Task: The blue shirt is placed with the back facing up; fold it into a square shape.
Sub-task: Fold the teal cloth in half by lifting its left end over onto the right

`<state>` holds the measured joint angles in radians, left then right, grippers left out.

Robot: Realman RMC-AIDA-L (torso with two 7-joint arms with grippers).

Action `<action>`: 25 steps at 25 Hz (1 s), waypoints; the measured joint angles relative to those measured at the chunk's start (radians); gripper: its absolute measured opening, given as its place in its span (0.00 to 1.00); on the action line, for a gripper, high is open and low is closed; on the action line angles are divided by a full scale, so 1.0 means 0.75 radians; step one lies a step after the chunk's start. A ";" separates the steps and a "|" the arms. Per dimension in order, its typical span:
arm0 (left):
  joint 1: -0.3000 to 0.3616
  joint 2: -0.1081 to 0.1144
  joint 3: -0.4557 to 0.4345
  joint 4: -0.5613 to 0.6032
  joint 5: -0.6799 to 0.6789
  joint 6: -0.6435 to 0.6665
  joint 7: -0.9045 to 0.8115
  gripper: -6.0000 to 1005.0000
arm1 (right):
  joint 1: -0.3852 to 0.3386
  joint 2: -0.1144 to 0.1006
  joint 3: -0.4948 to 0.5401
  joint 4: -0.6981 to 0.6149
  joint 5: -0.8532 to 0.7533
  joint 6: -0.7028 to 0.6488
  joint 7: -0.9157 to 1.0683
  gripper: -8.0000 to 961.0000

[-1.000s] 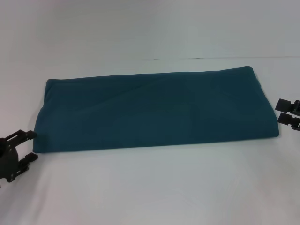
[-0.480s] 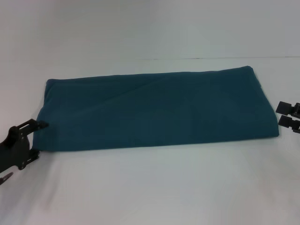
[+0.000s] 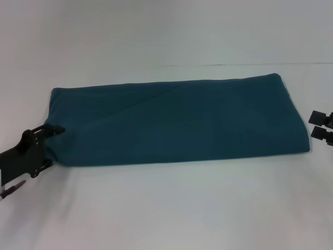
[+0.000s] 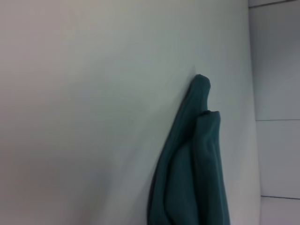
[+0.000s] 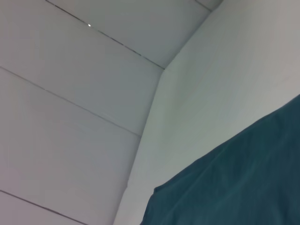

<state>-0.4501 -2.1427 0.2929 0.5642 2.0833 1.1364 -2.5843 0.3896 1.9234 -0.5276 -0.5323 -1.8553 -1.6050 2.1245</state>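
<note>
One fold seems already made, since the blue shirt (image 3: 177, 122) lies on the white desk (image 3: 166, 208) as a long flat band running left to right, plain fabric up, no lettering showing; by my reading the step in hand is the crosswise fold that would bring this band to a square.

The left gripper (image 3: 49, 147) is at the band's left end near the front corner, fingers spread, one over the top of the cloth and one at desk level beneath the edge; the fabric sits between them but the pinch does not look made. The left wrist view shows that end edge-on (image 4: 197, 159), layered and slightly lifted off the desk. The right gripper (image 3: 322, 126) waits just beside the right end, fingers apart and holding nothing.

The next move calls for the left fingers to press together on all layers at that corner, then lift and carry the end over toward the right; catching only the top layer would undo the earlier fold.

Room is generous; bare desk lies in front of the band and behind it. The far-left corner has no grip, so it may trail and skew the fold.
</note>
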 joint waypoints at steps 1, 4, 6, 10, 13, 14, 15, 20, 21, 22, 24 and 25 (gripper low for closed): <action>0.000 -0.001 0.000 0.001 -0.004 0.006 0.001 0.67 | 0.000 0.000 0.004 0.000 0.002 -0.001 0.000 0.94; 0.008 -0.005 -0.001 0.011 -0.021 0.031 0.018 0.67 | -0.002 0.000 0.013 0.000 0.004 -0.009 0.000 0.94; 0.009 0.000 -0.002 0.011 -0.024 0.051 0.023 0.67 | -0.004 -0.001 0.016 0.000 0.005 -0.011 0.000 0.94; 0.009 0.002 -0.002 0.012 -0.022 0.063 0.024 0.59 | -0.006 -0.002 0.019 0.000 0.008 -0.012 0.000 0.94; 0.009 0.003 -0.002 0.012 -0.018 0.065 0.024 0.51 | -0.006 -0.002 0.021 0.000 0.008 -0.014 0.000 0.94; 0.009 0.003 -0.002 0.012 -0.017 0.065 0.025 0.48 | -0.006 -0.002 0.021 0.000 0.008 -0.015 0.000 0.94; 0.008 0.003 -0.002 0.011 -0.016 0.065 0.025 0.37 | -0.006 -0.002 0.022 0.000 0.009 -0.015 0.000 0.94; 0.008 0.004 -0.002 0.011 -0.017 0.071 0.027 0.10 | -0.009 -0.001 0.023 0.002 0.009 -0.017 0.000 0.94; 0.008 0.004 -0.002 0.011 -0.020 0.080 0.029 0.06 | -0.010 -0.001 0.022 0.003 0.009 -0.018 0.000 0.94; 0.007 0.005 -0.005 0.011 -0.026 0.099 0.036 0.06 | -0.010 -0.001 0.022 0.003 0.009 -0.018 0.000 0.94; 0.005 0.012 -0.012 0.014 -0.039 0.136 0.053 0.05 | -0.010 0.000 0.023 0.004 0.009 -0.018 0.000 0.94; 0.001 0.021 -0.014 0.017 -0.049 0.164 0.068 0.04 | -0.010 0.000 0.025 0.004 0.009 -0.018 0.000 0.94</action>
<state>-0.4492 -2.1271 0.2824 0.5772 2.0463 1.2590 -2.5334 0.3821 1.9233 -0.5092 -0.5290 -1.8483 -1.6185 2.1245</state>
